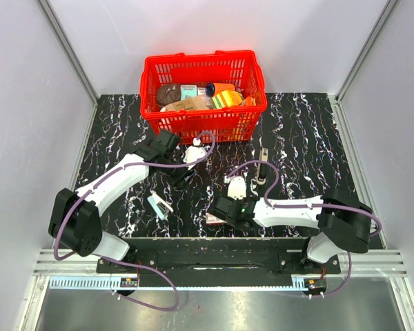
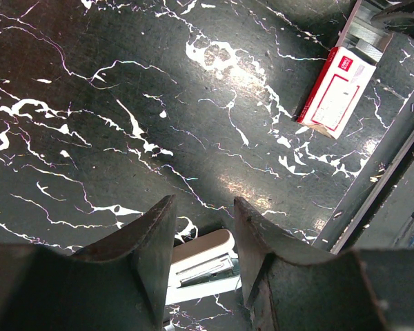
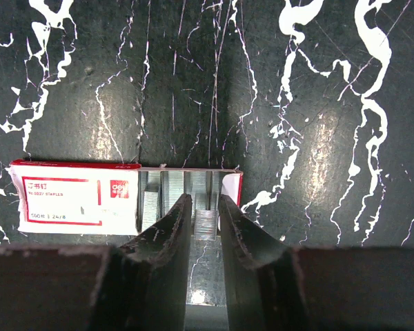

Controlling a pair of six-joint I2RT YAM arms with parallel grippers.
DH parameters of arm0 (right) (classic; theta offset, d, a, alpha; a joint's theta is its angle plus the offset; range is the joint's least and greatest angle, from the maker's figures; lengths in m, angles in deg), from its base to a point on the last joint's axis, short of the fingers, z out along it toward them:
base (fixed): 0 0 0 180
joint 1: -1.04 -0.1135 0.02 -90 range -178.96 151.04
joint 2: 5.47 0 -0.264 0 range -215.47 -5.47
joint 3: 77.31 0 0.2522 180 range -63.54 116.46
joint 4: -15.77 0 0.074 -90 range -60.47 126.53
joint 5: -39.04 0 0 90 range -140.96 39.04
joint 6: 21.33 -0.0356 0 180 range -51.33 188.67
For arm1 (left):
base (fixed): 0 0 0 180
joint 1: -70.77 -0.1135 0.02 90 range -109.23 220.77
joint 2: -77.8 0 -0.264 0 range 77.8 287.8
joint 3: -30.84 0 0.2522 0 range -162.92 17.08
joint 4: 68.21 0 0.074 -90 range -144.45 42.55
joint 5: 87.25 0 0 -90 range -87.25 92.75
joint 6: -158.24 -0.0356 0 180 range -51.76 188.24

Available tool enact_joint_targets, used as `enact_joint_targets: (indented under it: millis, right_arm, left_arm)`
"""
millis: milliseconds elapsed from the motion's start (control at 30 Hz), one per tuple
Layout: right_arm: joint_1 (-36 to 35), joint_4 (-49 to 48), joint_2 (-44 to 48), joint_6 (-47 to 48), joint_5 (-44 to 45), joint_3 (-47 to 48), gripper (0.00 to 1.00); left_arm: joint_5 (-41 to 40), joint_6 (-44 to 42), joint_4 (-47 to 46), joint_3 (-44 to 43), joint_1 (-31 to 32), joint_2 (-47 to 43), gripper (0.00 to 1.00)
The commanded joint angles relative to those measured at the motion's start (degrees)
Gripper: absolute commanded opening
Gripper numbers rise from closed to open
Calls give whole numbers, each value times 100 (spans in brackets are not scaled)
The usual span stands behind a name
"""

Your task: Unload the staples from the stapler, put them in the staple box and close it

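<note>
The light-blue stapler (image 1: 159,205) lies on the black marble table, left of centre, opened with its white and silvery inner part showing. In the left wrist view the stapler (image 2: 205,263) shows low between my fingers. My left gripper (image 1: 181,179) (image 2: 203,201) is open and empty, hovering above and beyond the stapler. My right gripper (image 1: 219,207) (image 3: 205,198) is nearly closed around a short strip of staples (image 3: 205,225) at the open end of the white-and-red staple box (image 3: 76,200) (image 1: 214,219) (image 2: 337,91).
A red basket (image 1: 252,83) full of assorted items stands at the back centre. A slim silvery-black bar (image 1: 262,165) lies right of centre. Grey walls enclose the table on three sides.
</note>
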Motion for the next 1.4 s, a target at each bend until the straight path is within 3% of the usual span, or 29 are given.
enact_joint_targets:
  millis: [0, 333, 633, 767, 933, 1367]
  right_arm:
    - [-39, -83, -61, 33, 155, 217, 29]
    - [-39, 31, 167, 33, 251, 243, 31]
    - [136, 523, 1221, 85, 366, 323, 31]
    - [671, 375, 1617, 68, -116, -72, 32]
    - [1551, -537, 1960, 129, -1329, -924, 31]
    - [1929, -1717, 1574, 68, -2289, -1673, 27]
  left_arm:
    - [-64, -59, -77, -65, 30, -12, 43]
    - [-55, -68, -60, -65, 48, -12, 44]
    - [-64, -226, -16, -82, 109, 102, 44]
    - [-81, -322, -42, -47, 276, 242, 44]
    - [-371, -489, -208, 67, 714, 445, 44]
    - [-960, -797, -789, 822, 1480, 788, 45]
